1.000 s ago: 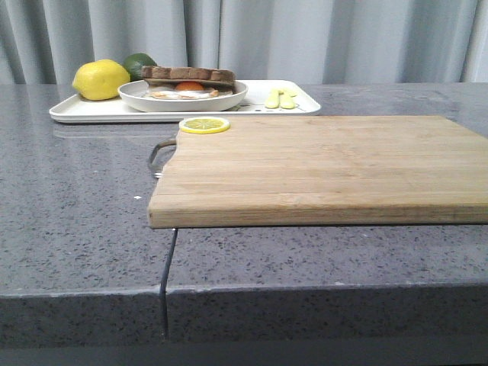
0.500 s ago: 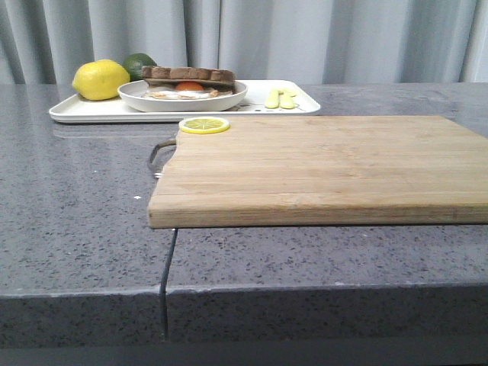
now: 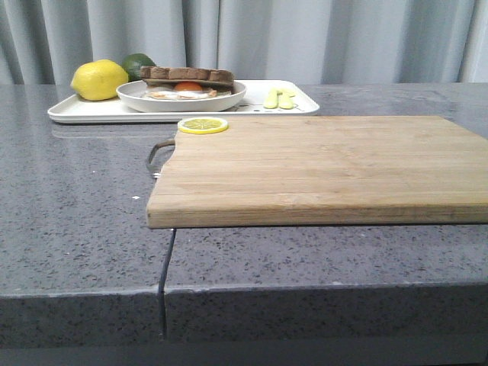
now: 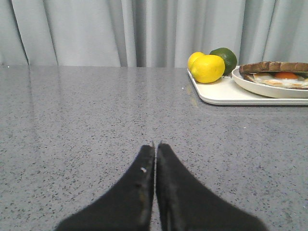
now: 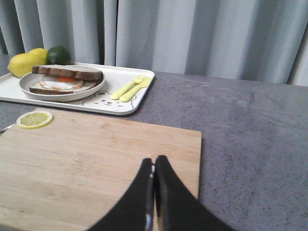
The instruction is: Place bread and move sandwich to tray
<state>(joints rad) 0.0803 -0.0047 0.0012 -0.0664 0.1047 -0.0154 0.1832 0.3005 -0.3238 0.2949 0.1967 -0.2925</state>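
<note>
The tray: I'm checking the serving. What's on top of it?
The tray holds the plate with the sandwich, lemons, a lime and yellow cutlery; the plate partly covers its bear drawing.

Yellow lemon (image 3: 99, 80), green lime (image 3: 138, 62), brown-crusted sandwich (image 3: 187, 78) with orange yolk, white tray (image 3: 84, 111), speckled grey counter (image 3: 76, 198), pale wooden board (image 3: 320, 168).

The right gripper (image 5: 154, 169) is hanging over the wooden cutting board (image 5: 96, 163), its fingers pressed together. Well ahead of it, the sandwich (image 5: 65, 78) is sitting on a plate (image 5: 33, 90) on the tray (image 5: 137, 94), a lemon slice (image 5: 34, 119) lying nearer on the board.
</note>
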